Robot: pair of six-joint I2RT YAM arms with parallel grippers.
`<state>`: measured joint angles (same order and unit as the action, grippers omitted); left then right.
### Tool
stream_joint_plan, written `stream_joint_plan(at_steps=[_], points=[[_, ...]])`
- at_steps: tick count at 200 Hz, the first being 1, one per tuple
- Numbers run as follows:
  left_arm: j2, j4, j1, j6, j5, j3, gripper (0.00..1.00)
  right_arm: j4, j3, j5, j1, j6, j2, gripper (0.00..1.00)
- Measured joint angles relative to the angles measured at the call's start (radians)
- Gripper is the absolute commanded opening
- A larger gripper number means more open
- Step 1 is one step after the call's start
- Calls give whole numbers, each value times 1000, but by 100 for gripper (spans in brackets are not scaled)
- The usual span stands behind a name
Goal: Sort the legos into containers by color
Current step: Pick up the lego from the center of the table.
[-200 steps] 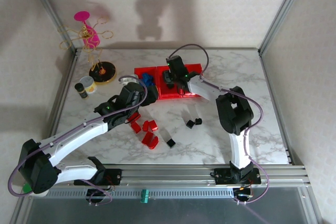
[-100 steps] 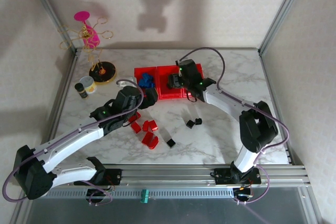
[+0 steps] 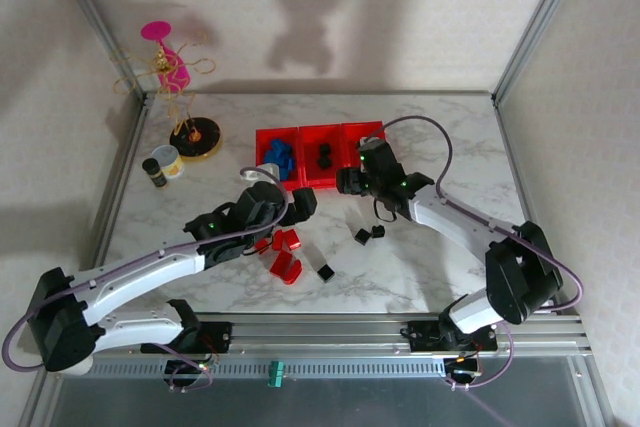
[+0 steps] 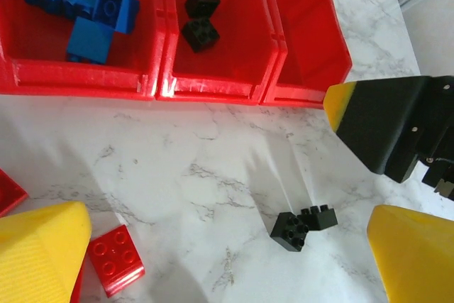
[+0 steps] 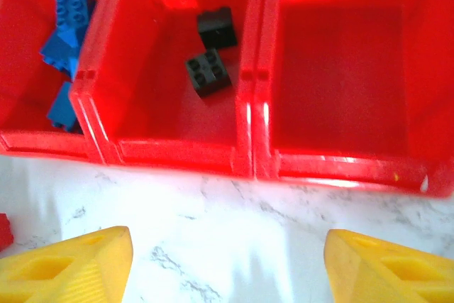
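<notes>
Hovering at the front rim of the bins (image 5: 177,154), right pincer (image 3: 348,181) is spread wide and empty. Left pincer (image 3: 298,203) is also wide and empty, just beside the red bricks (image 3: 284,253). Black pair (image 3: 369,234) lies on the tabletop just nearward of the right pincer, which is the nearer one. The two touch, lined up roughly left-right, with open tabletop around them. Middle bin (image 5: 135,104) holds the blacks.
</notes>
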<state>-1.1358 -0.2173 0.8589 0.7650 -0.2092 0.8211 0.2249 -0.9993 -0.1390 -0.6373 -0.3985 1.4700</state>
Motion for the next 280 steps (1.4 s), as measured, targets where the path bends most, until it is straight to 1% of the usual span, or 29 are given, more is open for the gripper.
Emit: stream_joint_plan(at_steps=[19,36,70,103,135,145,172,207,224,255,280], points=[[-11,5,23,17,0,-6,100,10,69,-17,0,-39,-37,79],[-26,12,39,30,-1,-7,100,27,138,-31,1,-71,-71,81],[-64,23,61,44,-1,-10,99,42,248,-51,7,-128,-92,79],[-105,27,72,45,-1,-10,99,40,304,-47,22,-148,-92,71],[-133,26,77,45,-1,2,100,10,308,-32,42,-141,-70,63],[-137,27,77,45,-1,5,100,-5,311,-24,42,-140,-60,62],[-143,27,77,44,-2,9,99,-19,324,-15,42,-137,-31,54],[-164,26,77,44,-2,22,100,-27,351,-1,42,-133,-18,49],[-169,26,77,43,-2,27,100,-32,358,8,42,-135,-17,42],[-171,26,77,43,-2,31,100,-38,364,11,42,-121,-20,32],[-172,26,77,43,-4,37,99,-31,361,10,42,-110,-35,30]])
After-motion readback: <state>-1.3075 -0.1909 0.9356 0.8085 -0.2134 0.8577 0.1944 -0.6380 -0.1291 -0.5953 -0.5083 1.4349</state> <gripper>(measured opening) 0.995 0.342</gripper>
